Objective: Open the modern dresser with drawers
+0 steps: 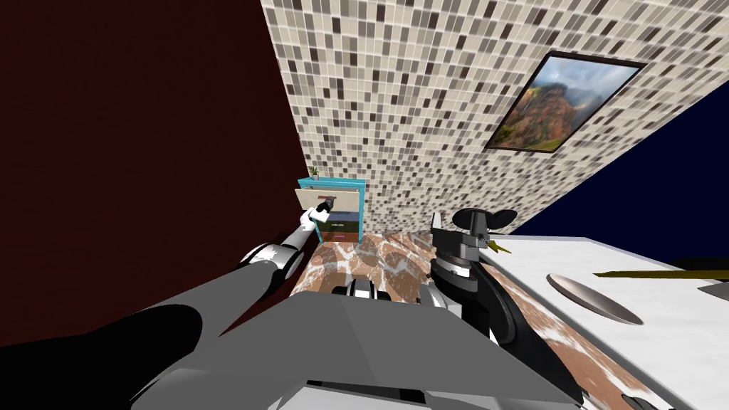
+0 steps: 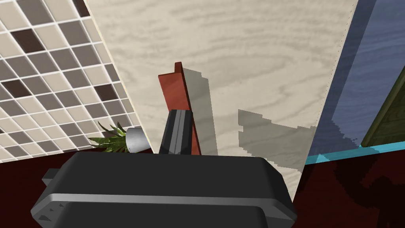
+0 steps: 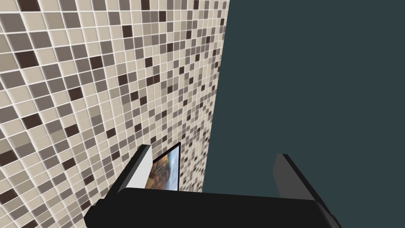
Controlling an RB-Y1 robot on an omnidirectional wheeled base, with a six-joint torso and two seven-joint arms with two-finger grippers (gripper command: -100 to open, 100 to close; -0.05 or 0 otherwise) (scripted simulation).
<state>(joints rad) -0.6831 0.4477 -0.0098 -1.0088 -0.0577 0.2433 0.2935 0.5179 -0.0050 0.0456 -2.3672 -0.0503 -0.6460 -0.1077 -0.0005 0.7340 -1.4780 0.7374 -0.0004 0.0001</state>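
Gripping the red handle [image 2: 172, 89] of the dresser's [image 1: 362, 213] pulled-out top drawer [image 1: 345, 200] are the left jaws, right jaws agape.

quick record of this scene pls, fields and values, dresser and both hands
dresser: teal frame, against the tiled wall
top drawer: pale wood-grain front, standing partly out of the frame
handle: red-brown bar on the top drawer's front
left hand: shut on the handle
right hand: open, holding nothing
on top of dresser: small potted plant
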